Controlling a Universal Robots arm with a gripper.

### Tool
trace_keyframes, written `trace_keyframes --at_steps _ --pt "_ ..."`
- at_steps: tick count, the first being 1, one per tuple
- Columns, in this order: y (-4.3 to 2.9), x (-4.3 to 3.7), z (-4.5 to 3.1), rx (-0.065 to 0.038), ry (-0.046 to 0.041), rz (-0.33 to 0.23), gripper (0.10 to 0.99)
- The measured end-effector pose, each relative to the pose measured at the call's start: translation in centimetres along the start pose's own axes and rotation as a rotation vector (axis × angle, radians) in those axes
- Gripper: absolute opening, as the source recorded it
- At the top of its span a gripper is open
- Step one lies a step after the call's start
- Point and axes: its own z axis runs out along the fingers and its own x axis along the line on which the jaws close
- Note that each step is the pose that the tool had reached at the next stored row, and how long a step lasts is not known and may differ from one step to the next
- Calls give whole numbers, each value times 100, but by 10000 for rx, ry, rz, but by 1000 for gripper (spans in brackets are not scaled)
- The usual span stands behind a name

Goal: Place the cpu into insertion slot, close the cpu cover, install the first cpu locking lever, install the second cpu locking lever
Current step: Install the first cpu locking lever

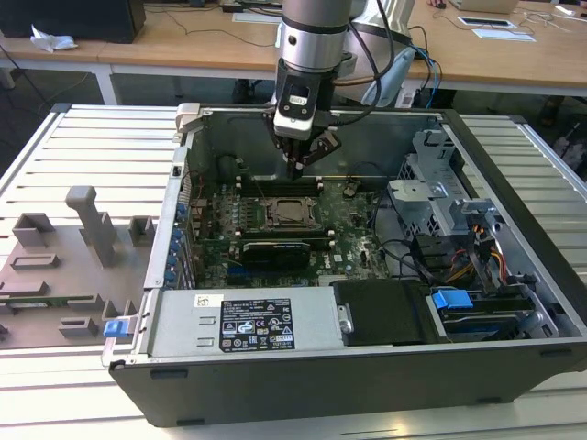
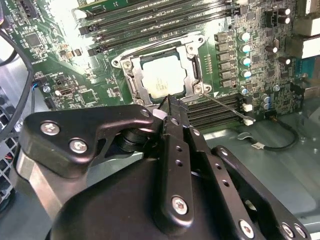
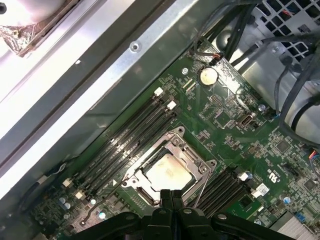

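Note:
The cpu (image 1: 292,213) (image 2: 161,76) (image 3: 167,173), a silver-grey square chip, lies flat in the insertion slot (image 2: 122,64) on the green motherboard (image 1: 353,229). The cpu cover (image 2: 193,60) (image 3: 187,152), a silvery frame, lies down around the chip. A thin wire locking lever (image 2: 225,106) (image 3: 201,186) angles out from one corner of the socket. My gripper (image 1: 295,170) (image 2: 172,102) (image 3: 172,192) hangs just above the socket's edge, shut with its fingertips together and nothing between them.
The board sits deep inside an open computer case (image 1: 367,367). Long black memory slots (image 2: 150,25) flank the socket. A power supply (image 1: 248,321), a drive cage (image 1: 431,183) and loose cables (image 1: 413,247) crowd the case. Grey fixtures (image 1: 87,220) stand on the exterior view's left.

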Motion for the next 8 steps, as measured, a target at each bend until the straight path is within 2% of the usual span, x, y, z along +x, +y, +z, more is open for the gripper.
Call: trace_keyframes --at_steps 8 --pt "0 0 0 6 -29 -695 106"
